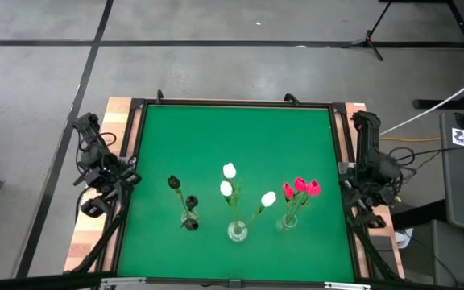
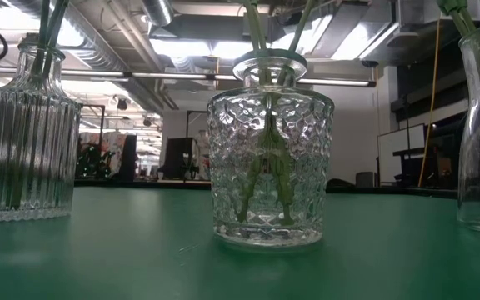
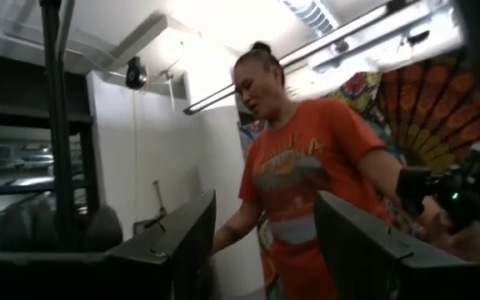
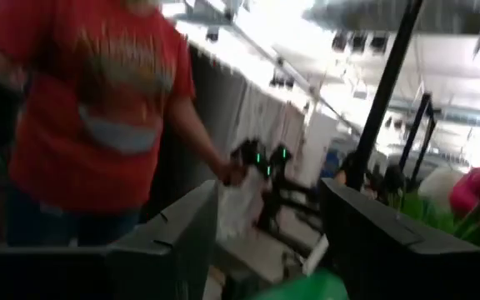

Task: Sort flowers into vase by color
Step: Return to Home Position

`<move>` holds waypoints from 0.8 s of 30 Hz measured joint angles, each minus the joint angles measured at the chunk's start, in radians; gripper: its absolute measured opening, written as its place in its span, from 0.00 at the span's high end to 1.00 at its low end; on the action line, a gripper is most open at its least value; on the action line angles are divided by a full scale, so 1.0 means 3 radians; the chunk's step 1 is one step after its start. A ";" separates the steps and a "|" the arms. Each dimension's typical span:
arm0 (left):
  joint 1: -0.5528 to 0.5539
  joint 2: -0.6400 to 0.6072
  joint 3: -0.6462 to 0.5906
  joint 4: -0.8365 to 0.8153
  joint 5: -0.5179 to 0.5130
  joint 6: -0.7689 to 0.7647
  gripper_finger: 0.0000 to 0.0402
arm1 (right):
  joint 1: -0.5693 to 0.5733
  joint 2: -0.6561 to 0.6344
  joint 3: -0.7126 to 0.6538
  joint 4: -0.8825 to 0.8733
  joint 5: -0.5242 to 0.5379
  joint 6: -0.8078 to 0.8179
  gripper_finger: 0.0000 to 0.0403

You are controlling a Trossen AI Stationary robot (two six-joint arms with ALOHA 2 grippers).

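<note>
Three glass vases stand in a row on the green mat (image 1: 232, 137), near its front edge. The left vase (image 1: 190, 219) holds black tulips (image 1: 174, 182), the middle vase (image 1: 237, 232) white tulips (image 1: 229, 170), the right vase (image 1: 287, 221) red-pink tulips (image 1: 300, 185). Their stems stand in the vases, as the low view shows in the middle vase (image 2: 269, 158). My left gripper (image 3: 261, 267) is open and empty beyond the mat's left edge. My right gripper (image 4: 265, 258) is open and empty beyond the mat's right edge.
The left arm (image 1: 95, 169) and the right arm (image 1: 369, 161) are moving, held up over the wooden table edges outside the mat's black frame. A person in an orange shirt (image 3: 307, 167) stands in the room beyond the table. The far half of the mat is bare.
</note>
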 joint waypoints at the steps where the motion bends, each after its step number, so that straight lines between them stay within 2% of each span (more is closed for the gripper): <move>1: 0.0000 -0.0001 0.0000 -0.0036 -0.0025 0.0037 0.50 | 0.0000 0.0001 0.0000 -0.0108 0.0033 0.0013 0.48; 5: 0.0000 0.0001 0.0000 -0.0254 -0.0132 0.0096 0.50 | 0.0000 0.0001 -0.0003 -0.0357 0.0171 0.0001 0.48; 9: 0.0000 0.0001 0.0000 -0.0294 -0.0355 0.0150 0.50 | 0.0000 0.0001 -0.0006 -0.0233 0.0023 -0.0086 0.48; 11: 0.0000 0.0000 0.0000 -0.0244 -0.0395 0.0236 0.50 | 0.0000 0.0000 -0.0007 0.0137 -0.0357 -0.0421 0.48; 13: 0.0000 -0.0001 0.0000 -0.0175 -0.0368 0.0267 0.50 | 0.0000 0.0001 -0.0009 0.0415 -0.0928 -0.0891 0.48; 15: 0.0000 -0.0001 0.0001 -0.0171 -0.0312 0.0264 0.50 | 0.0000 0.0001 -0.0009 0.0425 -0.1341 -0.1298 0.48; 16: 0.0000 0.0000 0.0001 -0.0171 -0.0276 0.0257 0.50 | 0.0000 0.0001 -0.0009 0.0341 -0.1335 -0.1382 0.48; 17: 0.0000 0.0000 0.0001 -0.0164 -0.0229 0.0251 0.50 | 0.0000 0.0001 -0.0009 0.0253 -0.1153 -0.1357 0.48; 20: 0.0000 0.0000 0.0001 -0.0110 -0.0059 0.0276 0.50 | -0.0064 0.0001 -0.0009 0.0122 -0.0344 -0.1051 0.48; 21: 0.0000 -0.0001 0.0001 -0.0094 -0.0007 0.0307 0.50 | -0.0129 0.0001 -0.0009 0.0109 -0.0224 -0.0975 0.48; 23: 0.0000 -0.0001 0.0001 -0.0104 0.0055 0.0296 0.50 | -0.0306 0.0001 -0.0009 0.0117 -0.0265 -0.0901 0.48; 24: 0.0000 -0.0001 0.0001 -0.0125 0.0058 0.0263 0.50 | -0.0421 0.0001 -0.0009 0.0141 -0.0393 -0.0892 0.48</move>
